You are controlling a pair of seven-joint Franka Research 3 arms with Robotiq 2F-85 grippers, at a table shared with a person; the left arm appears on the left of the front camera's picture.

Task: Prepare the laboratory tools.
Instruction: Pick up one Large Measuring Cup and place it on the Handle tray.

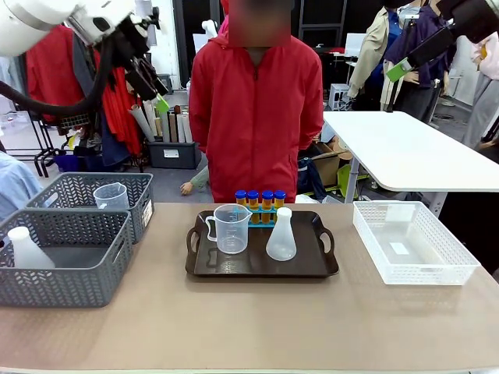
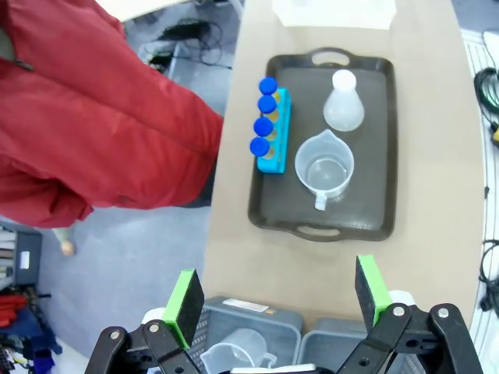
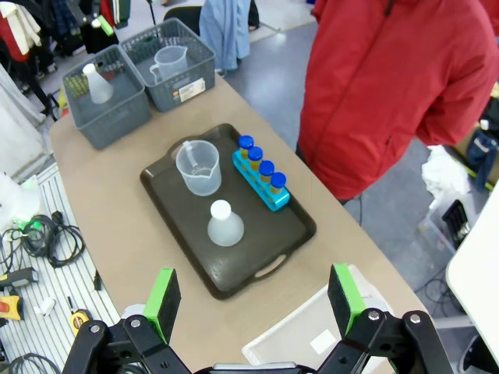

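A dark tray (image 1: 257,267) sits mid-table near the far edge. On it stand a clear handled measuring beaker (image 1: 231,228), a translucent conical flask (image 1: 281,235) and a small blue rack (image 1: 260,206) holding several blue-capped tubes of orange liquid. My left gripper (image 1: 154,93) hangs high at the upper left, and my right gripper (image 1: 401,68) high at the upper right. From above, the left gripper (image 2: 278,296) stands open and empty near the grey baskets, to the side of the tray. The right gripper (image 3: 253,298) is also open and empty, on the white bin's side.
Two grey mesh baskets (image 1: 78,234) stand at the table's left, one holding another flask (image 1: 27,249), the other another beaker (image 1: 111,196). A white lattice bin (image 1: 413,241) stands at the right. A person in a red jacket (image 1: 256,117) stands at the far edge, behind the tray.
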